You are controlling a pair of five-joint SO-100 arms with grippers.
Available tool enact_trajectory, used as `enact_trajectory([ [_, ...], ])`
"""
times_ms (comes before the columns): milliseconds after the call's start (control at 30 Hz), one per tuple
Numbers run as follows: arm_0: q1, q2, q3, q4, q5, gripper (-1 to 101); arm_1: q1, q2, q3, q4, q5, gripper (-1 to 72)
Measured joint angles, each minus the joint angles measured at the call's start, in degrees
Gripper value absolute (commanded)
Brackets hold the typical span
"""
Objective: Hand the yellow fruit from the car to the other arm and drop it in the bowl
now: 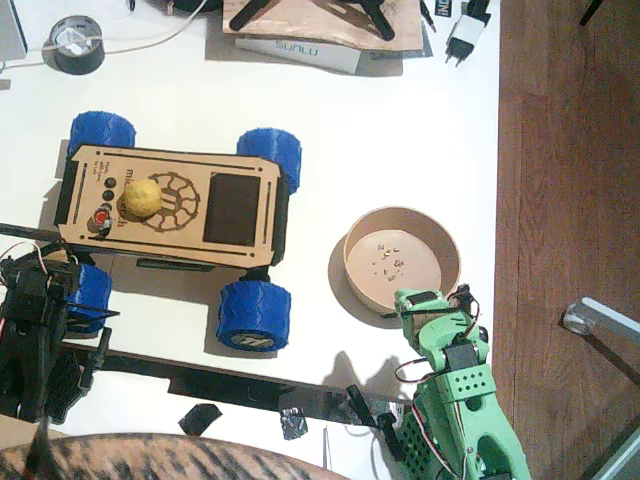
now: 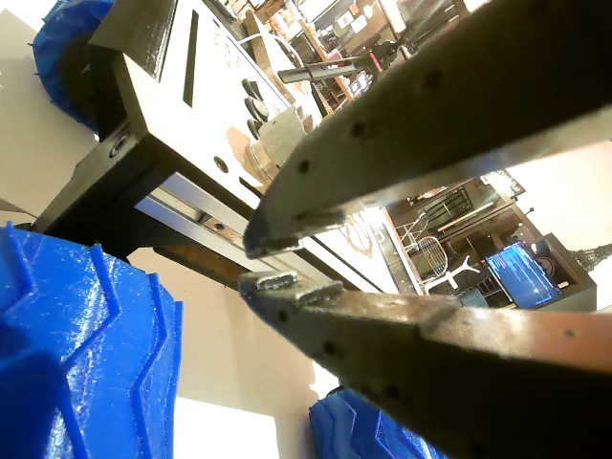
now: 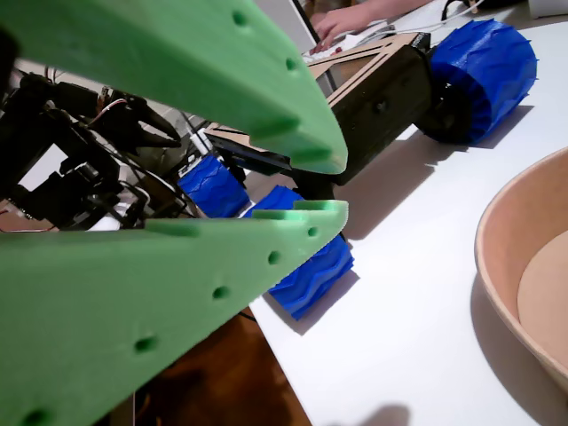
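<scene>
The yellow fruit (image 1: 142,197) lies on the deck of the car (image 1: 240,205), over its engraved emblem near the red button. The car, a flat wooden chassis on blue wheels, stands at the left of the table. The black left arm (image 1: 35,320) rests at the car's near-left wheel; its gripper (image 2: 263,263) is slightly open and empty, pointing under the chassis (image 2: 163,105). The green right gripper (image 1: 420,303) sits just in front of the wooden bowl (image 1: 440,240) and is slightly open and empty (image 3: 342,186). The bowl's rim (image 3: 497,266) shows at its right.
A grey tape roll (image 1: 77,45), a flat box (image 1: 300,50) and a white plug (image 1: 465,35) line the far edge. A black strip (image 1: 250,388) runs along the near side. The table ends at the right over a wooden floor (image 1: 560,150). A hand (image 3: 355,18) shows behind the car.
</scene>
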Motion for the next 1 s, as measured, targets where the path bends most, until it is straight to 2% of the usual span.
enact_trajectory([
  [100,0.00,0.00,0.00,-0.18,0.00,3,0.00,0.00,0.00,0.00,-0.09,0.2],
  [200,0.00,0.00,0.00,-0.35,0.00,0,0.00,0.00,0.00,0.00,-0.09,0.2],
  [1000,0.00,0.00,0.00,0.53,0.00,0,0.00,0.00,0.00,0.00,-0.09,0.2],
])
